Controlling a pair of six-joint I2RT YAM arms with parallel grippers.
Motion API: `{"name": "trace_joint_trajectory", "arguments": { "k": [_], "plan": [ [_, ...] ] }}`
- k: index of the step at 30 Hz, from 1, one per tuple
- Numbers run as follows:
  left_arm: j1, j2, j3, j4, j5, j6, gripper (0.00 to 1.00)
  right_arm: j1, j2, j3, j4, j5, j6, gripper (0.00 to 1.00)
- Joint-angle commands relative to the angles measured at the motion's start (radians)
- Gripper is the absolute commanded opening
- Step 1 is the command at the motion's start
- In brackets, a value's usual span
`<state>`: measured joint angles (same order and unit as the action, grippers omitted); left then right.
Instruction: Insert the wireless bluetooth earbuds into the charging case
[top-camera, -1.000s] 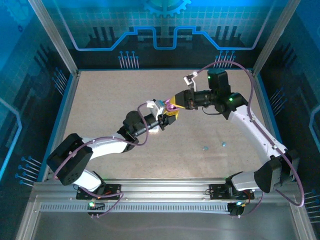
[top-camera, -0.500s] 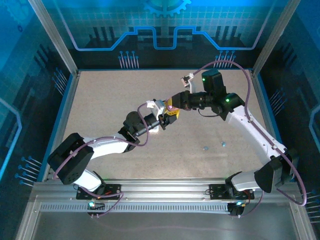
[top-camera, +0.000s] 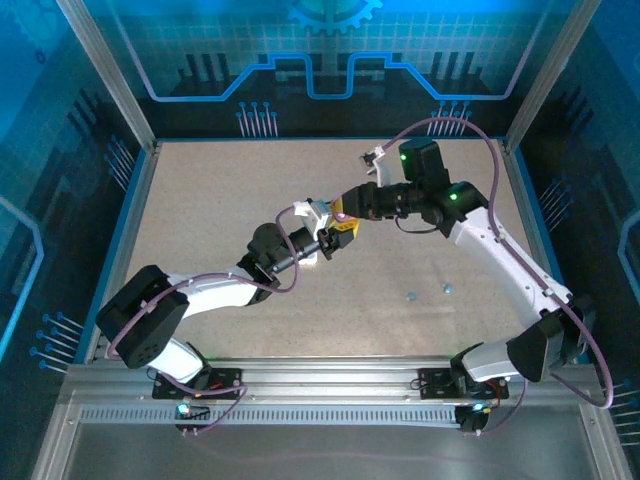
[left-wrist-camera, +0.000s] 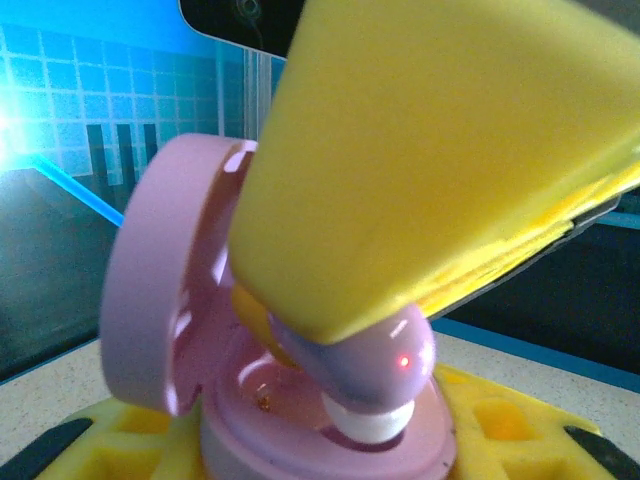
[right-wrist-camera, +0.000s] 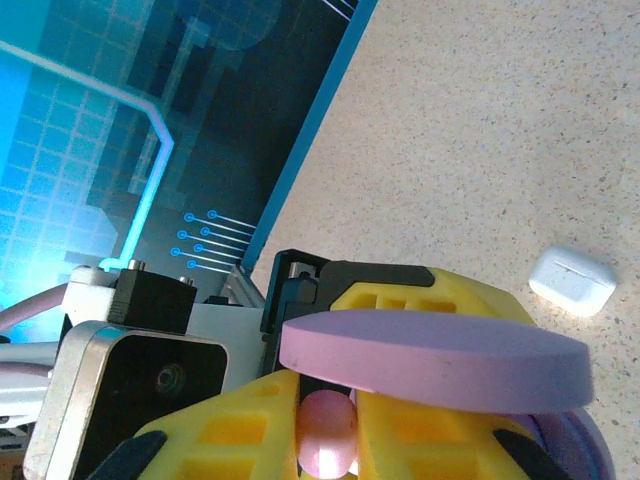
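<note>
Above the middle of the worktop (top-camera: 215, 195), the left hand (top-camera: 338, 233) grips the pink charging case (left-wrist-camera: 150, 300) (lid up); the right hand (top-camera: 344, 211) pinches a pink earbud (left-wrist-camera: 388, 362), its tip in the case's well.

right claw (right-wrist-camera: 325, 450) pinches a pink earbud (right-wrist-camera: 326, 432) beside the open purple case (right-wrist-camera: 435, 360); a white case (right-wrist-camera: 572, 282) lies apart.
</note>
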<state>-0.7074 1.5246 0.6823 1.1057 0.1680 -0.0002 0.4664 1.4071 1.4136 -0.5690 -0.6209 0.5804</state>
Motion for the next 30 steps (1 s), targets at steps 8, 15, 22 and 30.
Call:
{"name": "trace_joint_trajectory", "arguments": {
  "k": [8,15,22,30],
  "plan": [
    [-0.009,-0.01,0.023,0.091,-0.012,0.006,0.31,0.028,0.034,0.068,-0.158,0.099,-0.093,0.22],
    [-0.009,-0.019,0.02,0.085,-0.012,0.011,0.31,0.032,0.04,0.089,-0.184,0.132,-0.103,0.26],
    [-0.009,-0.024,0.015,0.079,-0.014,0.014,0.31,0.034,0.026,0.097,-0.18,0.153,-0.097,0.28],
    [-0.009,-0.026,0.01,0.077,-0.018,0.014,0.31,0.034,0.004,0.1,-0.159,0.145,-0.089,0.34]
  ]
}}
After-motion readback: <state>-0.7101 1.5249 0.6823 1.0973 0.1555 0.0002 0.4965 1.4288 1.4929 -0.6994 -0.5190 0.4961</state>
